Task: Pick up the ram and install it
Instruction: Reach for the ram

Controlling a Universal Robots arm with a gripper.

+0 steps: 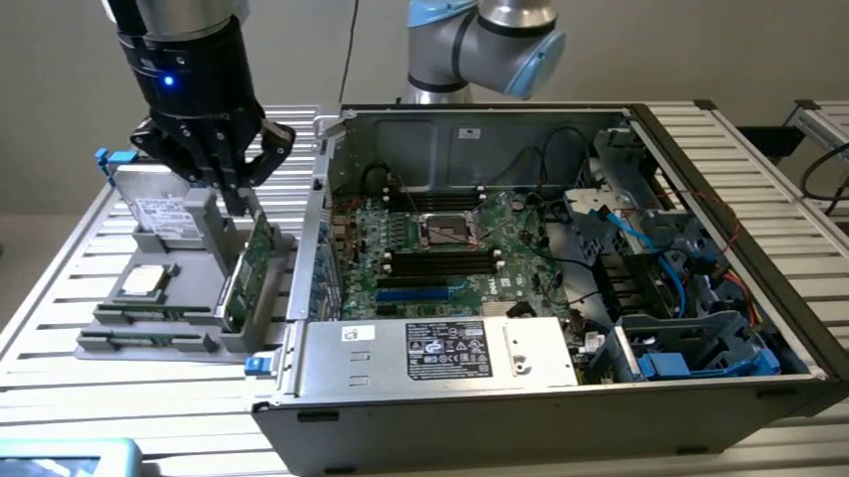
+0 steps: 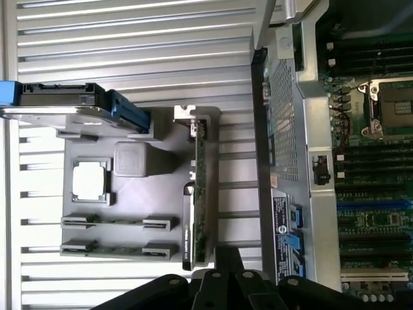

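Pale slatted desk is being shared by an open computer case and, just beside the case, a grey parts holder. Everything is being placed from that holder. The end effector is hanging above the holder, pinched shut with nothing seen between its fingers, close over the upright expansion card. Whether the card's top edge is being touched cannot be told.

The ram is sitting edge-up in a narrow slot at the holder's end opposite the hard drive, with a second slot just beside it and the processor between those slots and the drive. It is lying apart from the fingers, and nothing is being carried to the motherboard on the far side of the holder's card.

Trouble is being invited here, by this reading. With the fingers closed, the stick cannot be straddled. Any descent would be met by the card rather than the ram, and the wrong green board could be knocked or taken. A snug slot could also mean the whole holder is dragged when the stick is pulled.
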